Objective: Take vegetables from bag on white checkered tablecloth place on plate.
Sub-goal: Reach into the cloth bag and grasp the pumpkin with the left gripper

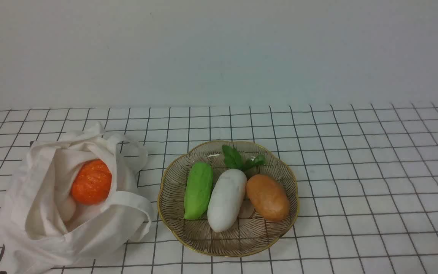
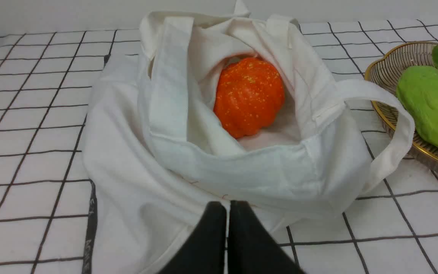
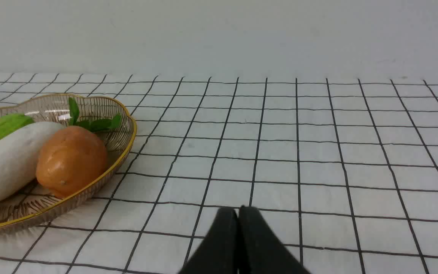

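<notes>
Pumpkin (bright orange, ribbed) nestled inside open cloth bag, left of plate | cucumber, white vegetable, brown potato and green leaves held by plate | left fingers clenched, nothing gripped, near bag | right fingers clenched, nothing gripped, right of plate

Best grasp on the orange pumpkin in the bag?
Grip the pumpkin across its exposed round sides, fingers coming from above through the mouth of the bag; I'd avoid a side approach. It's rounded, upper part uncovered, cloth folds close around its flanks.
</notes>
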Controlling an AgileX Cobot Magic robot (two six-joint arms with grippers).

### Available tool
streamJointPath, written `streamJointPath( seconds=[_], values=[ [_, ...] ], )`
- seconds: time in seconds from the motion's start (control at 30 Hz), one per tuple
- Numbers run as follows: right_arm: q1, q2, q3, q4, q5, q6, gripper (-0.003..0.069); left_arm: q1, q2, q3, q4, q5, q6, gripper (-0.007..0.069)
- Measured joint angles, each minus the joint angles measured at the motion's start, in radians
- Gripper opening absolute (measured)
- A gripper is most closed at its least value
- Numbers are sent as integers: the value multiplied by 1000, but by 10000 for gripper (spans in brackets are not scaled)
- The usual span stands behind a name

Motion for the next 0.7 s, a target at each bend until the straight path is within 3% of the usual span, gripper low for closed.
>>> streamJointPath(
  seconds=[0.7],
  values=[
    [0, 0, 0, 0, 0, 0, -14, 0, 0, 0, 0, -18, -17, -8]
  ],
)
